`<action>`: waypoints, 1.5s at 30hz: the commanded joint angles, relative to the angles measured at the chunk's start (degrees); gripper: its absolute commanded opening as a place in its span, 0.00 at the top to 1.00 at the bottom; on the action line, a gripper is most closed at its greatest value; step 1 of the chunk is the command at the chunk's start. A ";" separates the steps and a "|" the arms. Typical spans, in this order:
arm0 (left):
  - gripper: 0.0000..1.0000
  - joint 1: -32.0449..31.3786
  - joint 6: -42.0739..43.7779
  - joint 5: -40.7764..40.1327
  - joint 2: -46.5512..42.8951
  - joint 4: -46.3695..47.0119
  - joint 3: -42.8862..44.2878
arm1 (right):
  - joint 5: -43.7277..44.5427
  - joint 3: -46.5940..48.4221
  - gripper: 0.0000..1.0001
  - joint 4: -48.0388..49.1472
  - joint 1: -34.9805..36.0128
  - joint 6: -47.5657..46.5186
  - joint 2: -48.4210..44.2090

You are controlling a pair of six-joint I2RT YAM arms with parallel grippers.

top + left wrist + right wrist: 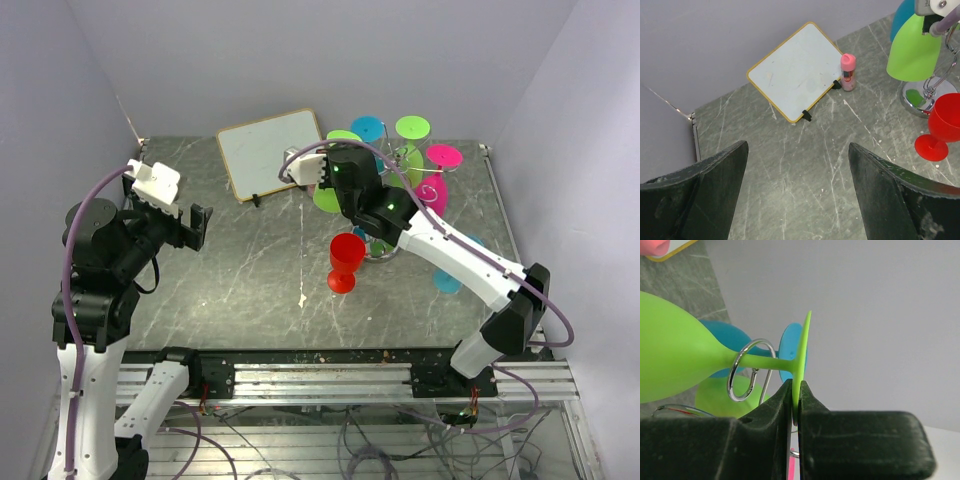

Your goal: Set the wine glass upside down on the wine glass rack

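Two grippers: right gripper (796,388) pinches wine glass (680,360) foot; left gripper (797,147) spread wide.

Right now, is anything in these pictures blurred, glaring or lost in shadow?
Top external view: even, soft light, no hard shadows on the table. Left wrist view: sharp; the wine glass rack mirrors green in its shiny base, the left gripper looms dark. Right wrist view: the green wine glass is crisp, the right gripper pinching its foot nearly black.
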 commanded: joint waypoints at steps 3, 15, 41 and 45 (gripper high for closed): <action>0.09 0.55 0.19 1.65 -0.53 1.69 -0.40 | -1.93 -0.30 0.94 -2.25 0.73 3.08 -3.06; 0.09 0.55 0.20 2.31 -0.58 2.12 -1.16 | -2.11 -1.75 0.91 -4.13 0.72 4.49 -4.66; 0.10 0.55 1.03 2.45 -0.07 1.68 -0.83 | -2.33 -2.65 0.82 -8.06 0.50 5.35 -6.16; 0.10 0.56 1.20 2.45 -0.05 1.63 -0.91 | -2.50 -2.50 0.80 -8.70 0.43 5.43 -6.58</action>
